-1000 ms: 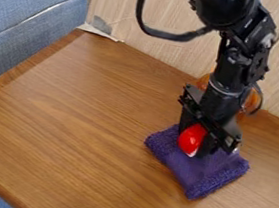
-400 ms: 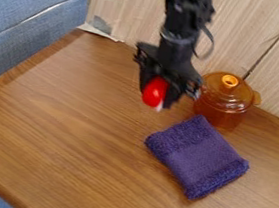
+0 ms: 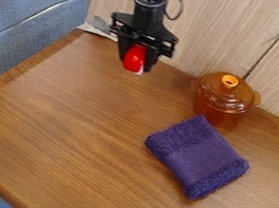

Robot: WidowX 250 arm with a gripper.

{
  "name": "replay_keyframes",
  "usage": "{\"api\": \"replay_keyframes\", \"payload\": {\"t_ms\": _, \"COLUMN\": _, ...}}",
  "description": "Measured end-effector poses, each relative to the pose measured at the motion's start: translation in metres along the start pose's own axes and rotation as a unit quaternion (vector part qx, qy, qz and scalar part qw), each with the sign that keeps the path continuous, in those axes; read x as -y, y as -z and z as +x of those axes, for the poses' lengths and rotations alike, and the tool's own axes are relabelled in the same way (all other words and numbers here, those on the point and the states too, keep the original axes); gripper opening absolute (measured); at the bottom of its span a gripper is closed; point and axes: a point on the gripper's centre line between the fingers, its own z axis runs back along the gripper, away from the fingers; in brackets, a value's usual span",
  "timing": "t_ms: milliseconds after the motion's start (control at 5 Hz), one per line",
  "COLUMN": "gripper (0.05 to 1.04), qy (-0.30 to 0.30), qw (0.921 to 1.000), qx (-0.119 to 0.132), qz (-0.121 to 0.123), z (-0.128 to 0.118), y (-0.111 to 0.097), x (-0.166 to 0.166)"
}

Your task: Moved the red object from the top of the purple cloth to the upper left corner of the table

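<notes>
Black gripper near table's back edge; fingers parted only by red object's width, gripping it.

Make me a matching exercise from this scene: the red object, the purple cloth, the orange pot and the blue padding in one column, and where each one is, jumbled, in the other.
Things
1. Red object
2. Purple cloth
3. Orange pot
4. Blue padding

Places
A. On the table, close to the wood-grain wall
B. Along the view's upper left side
C. On the table, nearer the camera than the pot
D. In the end effector

Right pairs: 1-D, 2-C, 3-A, 4-B
</notes>
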Motion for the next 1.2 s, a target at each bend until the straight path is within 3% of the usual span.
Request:
{"api": "replay_keyframes", "payload": {"t_ms": 200, "gripper": 0.595, "qy": -0.039, "qw": 0.999, "qx": -0.016, "qz": 0.015, "z": 0.007, "y": 0.018, "x": -0.028}}
{"api": "replay_keyframes", "payload": {"t_ms": 400, "gripper": 0.595, "qy": -0.054, "qw": 0.9982, "qx": -0.017, "qz": 0.02, "z": 0.012, "y": 0.034, "x": -0.043}}
{"api": "replay_keyframes", "payload": {"t_ms": 600, "gripper": 0.595, "qy": -0.065, "qw": 0.9971, "qx": -0.037, "qz": 0.015, "z": 0.017, "y": 0.055, "x": -0.052}}
{"api": "replay_keyframes", "payload": {"t_ms": 800, "gripper": 0.595, "qy": -0.058, "qw": 0.9978, "qx": -0.03, "qz": 0.009, "z": 0.028, "y": 0.06, "x": -0.055}}
{"api": "replay_keyframes", "payload": {"t_ms": 1000, "gripper": 0.669, "qy": -0.06, "qw": 0.9978, "qx": -0.029, "qz": 0.007, "z": 0.031, "y": 0.061, "x": -0.053}}
{"api": "replay_keyframes", "payload": {"t_ms": 1200, "gripper": 0.951, "qy": -0.076, "qw": 0.9965, "qx": -0.032, "qz": 0.004, "z": 0.03, "y": 0.061, "x": -0.052}}
